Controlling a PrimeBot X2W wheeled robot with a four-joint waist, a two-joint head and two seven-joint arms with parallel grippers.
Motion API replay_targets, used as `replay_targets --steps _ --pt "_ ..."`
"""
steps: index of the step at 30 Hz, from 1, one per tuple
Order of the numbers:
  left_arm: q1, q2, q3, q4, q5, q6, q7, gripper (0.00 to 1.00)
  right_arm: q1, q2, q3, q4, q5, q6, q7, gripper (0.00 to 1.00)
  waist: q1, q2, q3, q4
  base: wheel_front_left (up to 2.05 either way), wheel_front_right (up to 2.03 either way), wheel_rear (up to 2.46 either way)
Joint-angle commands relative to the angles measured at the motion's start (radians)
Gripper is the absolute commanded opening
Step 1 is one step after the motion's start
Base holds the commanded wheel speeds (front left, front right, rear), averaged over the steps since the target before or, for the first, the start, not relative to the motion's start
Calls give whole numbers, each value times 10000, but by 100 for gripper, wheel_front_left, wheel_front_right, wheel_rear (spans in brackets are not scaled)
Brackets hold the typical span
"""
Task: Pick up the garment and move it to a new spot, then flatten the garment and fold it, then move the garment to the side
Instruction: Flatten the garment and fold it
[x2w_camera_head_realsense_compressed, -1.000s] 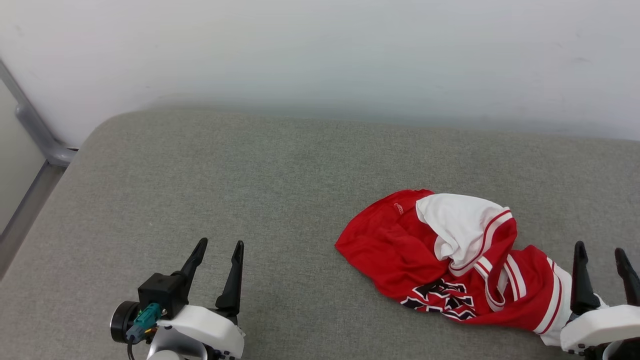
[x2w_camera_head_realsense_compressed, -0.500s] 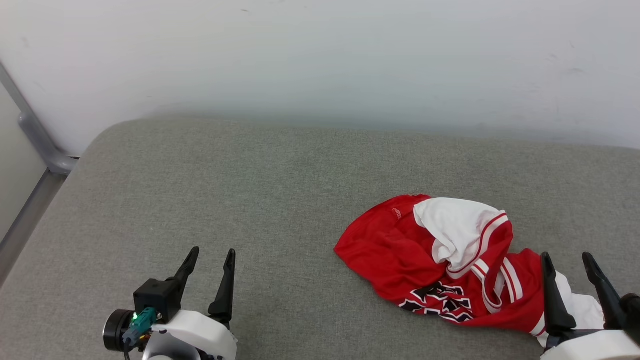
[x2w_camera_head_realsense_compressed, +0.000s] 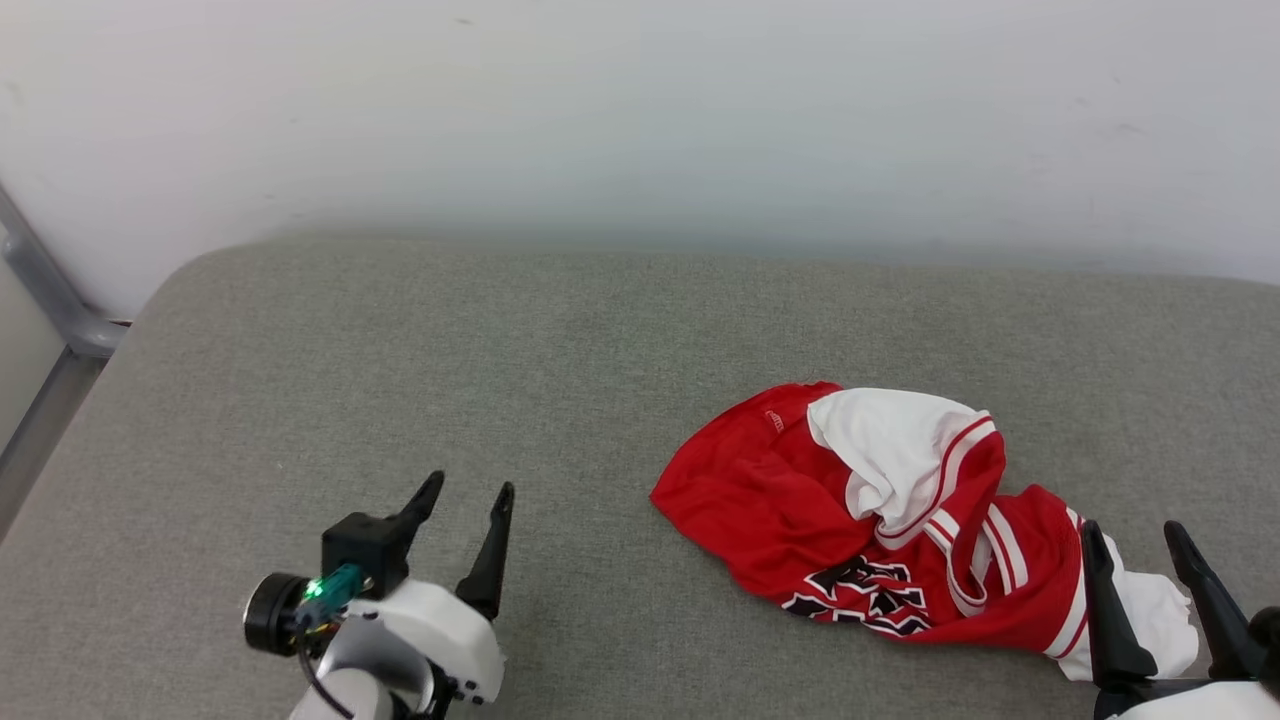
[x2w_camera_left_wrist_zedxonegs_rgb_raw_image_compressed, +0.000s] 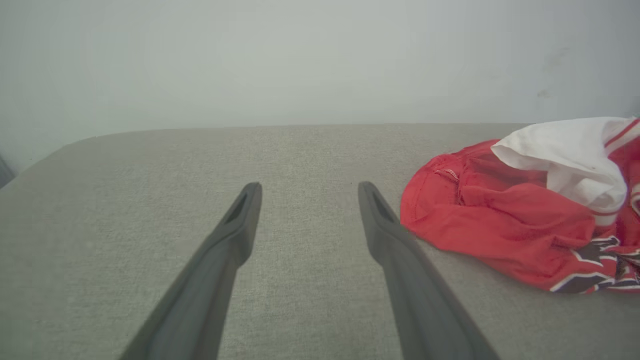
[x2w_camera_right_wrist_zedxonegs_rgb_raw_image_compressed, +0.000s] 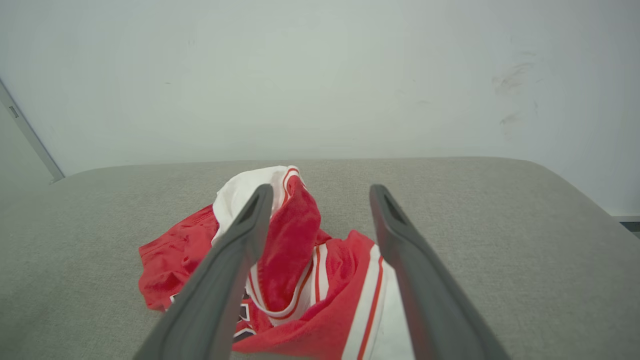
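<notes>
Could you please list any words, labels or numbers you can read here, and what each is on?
Black-and-white chest lettering on the red garment: crumpled and folded, not readable.
Small white label on the garment: too small to read.
Nothing else carries text.

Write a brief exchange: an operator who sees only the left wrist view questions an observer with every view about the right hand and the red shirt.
Operator: Where is the right hand?
Observer: The right hand hovers open at the garment's near right end, where a white sleeve lies.
Operator: Has it gripped the cloth?
Observer: No. In the right wrist view its fingers stand wide apart, crumpled cloth showing between them, nothing pinched.
</notes>
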Motion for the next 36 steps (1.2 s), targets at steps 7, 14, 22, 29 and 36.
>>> replay_targets --steps 7,14,22,29,36 --pt "-1589 344 -2017 185 -845 -76 1621 100 -438 -10 267 -83 -87 -6 54 100 0 0 516 -400 0 0 0" --pt "-3118 1245 -4313 426 -2277 -70 3229 100 -882 -8 585 -85 -91 -6 -73 100 0 0 1209 -1008 0 0 0" --pt "-4735 2163 -6394 1190 -3508 -72 4477 100 -1411 -5 744 -132 28 -6 -276 100 0 0 2291 -1671 0 0 0" --pt "-5953 2857 -8318 1738 -4462 -72 5528 100 -1731 -5 835 175 244 -5 -614 100 0 0 2938 -2020 0 0 0" --pt "-6227 3319 -10384 1885 -5696 -89 7007 43 -1840 -6 879 452 336 -5 -811 100 0 0 2972 -2130 0 0 0"
